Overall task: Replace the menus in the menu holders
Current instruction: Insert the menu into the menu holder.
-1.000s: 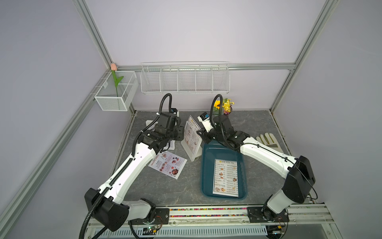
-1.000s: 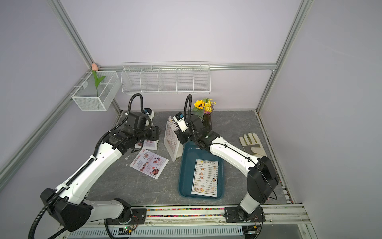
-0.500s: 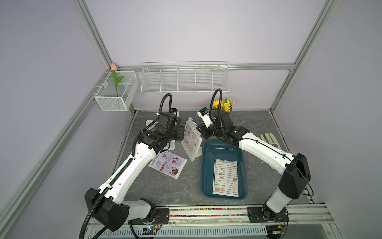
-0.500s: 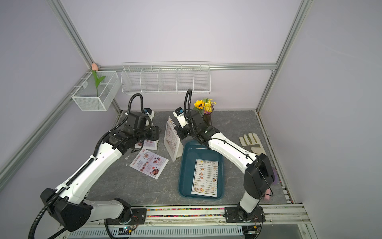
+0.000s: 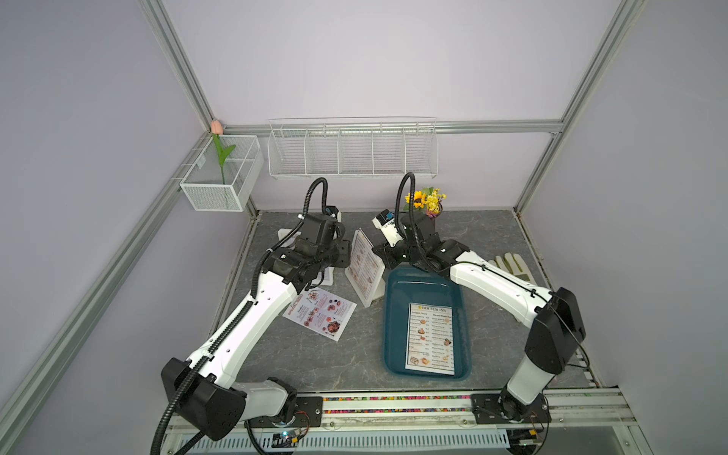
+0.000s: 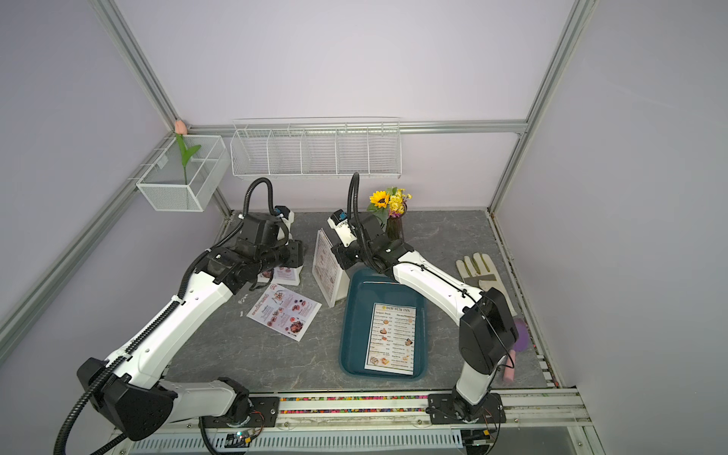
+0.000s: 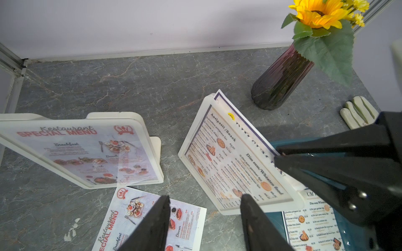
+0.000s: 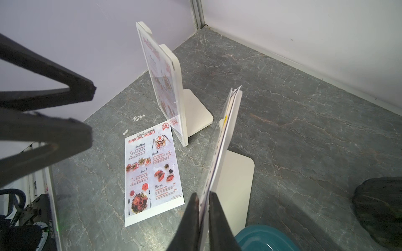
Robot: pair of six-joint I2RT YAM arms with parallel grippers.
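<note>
Right gripper [image 8: 204,195], near the far rim of the teal tray [image 5: 394,315], is narrow and clamps the top edge of a DIM SUM INN menu [image 7: 235,156] standing in the menu holder [image 8: 237,173] just beside the tray. Tray holds a second DIM SUM INN menu [image 5: 431,338], flat. Left gripper [image 7: 205,196] is half-open and empty. Clamp shows only in the wrist views.

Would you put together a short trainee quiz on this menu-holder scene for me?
1. True or false: a DIM SUM INN menu lies in the teal tray.
2. Fill in: the loose sheet on the table is headed "____ MENU".
3. The right gripper pinches: A the tray's menu; B the upright dim sum menu in its holder; C the loose sheet.
Key: 1 true; 2 SPECIAL; 3 B.
</note>
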